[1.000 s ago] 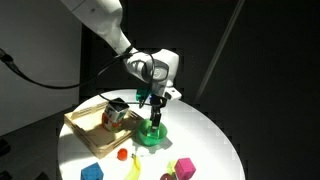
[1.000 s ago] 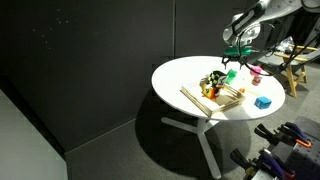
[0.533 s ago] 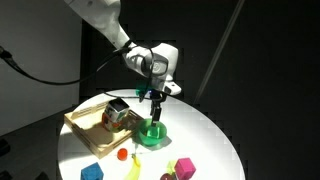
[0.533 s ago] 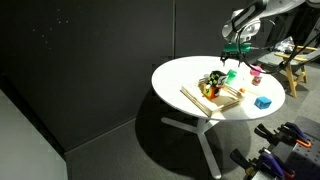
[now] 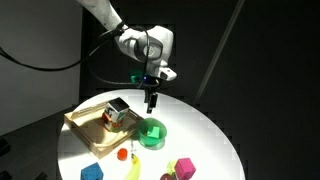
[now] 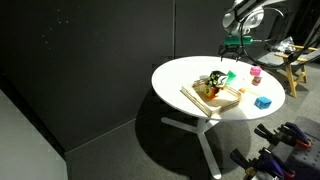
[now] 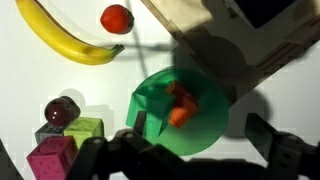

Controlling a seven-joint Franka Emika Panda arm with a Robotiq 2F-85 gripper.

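1. In an exterior view: gripper point(image 5: 151, 106) straight above the green bowl point(image 5: 151, 132), apart from it, claw spread wide, pinching nothing. Risks, by my judgement, tipping the bowl through a finger landing on its rim, if lowered off-centre. Around the bowl: one wooden tray point(image 5: 92, 126), one banana point(image 5: 134, 168), one red fruit point(image 5: 121, 154), one blue cube point(image 5: 92, 172), one pink cube point(image 5: 184, 167), all on one round table point(image 5: 212, 135).
2. In an exterior view from far off: gripper point(image 6: 233, 45) above the bowl point(image 6: 229, 74). Near the bowl: one tray point(image 6: 228, 100), one blue cube point(image 6: 263, 101), one pink cube point(image 6: 255, 72).
3. In the wrist view: looks down into the bowl point(image 7: 205, 132). One orange piece point(image 7: 178, 116) inside, likely to spill on a tip. Tray point(image 7: 250, 50) just beside the bowl, near enough to catch a finger. Beside the bowl: one banana point(image 7: 65, 38), one red fruit point(image 7: 117, 18), one purple ball point(image 7: 62, 112), one pale green block point(image 7: 86, 130), one pink cube point(image 7: 52, 158).
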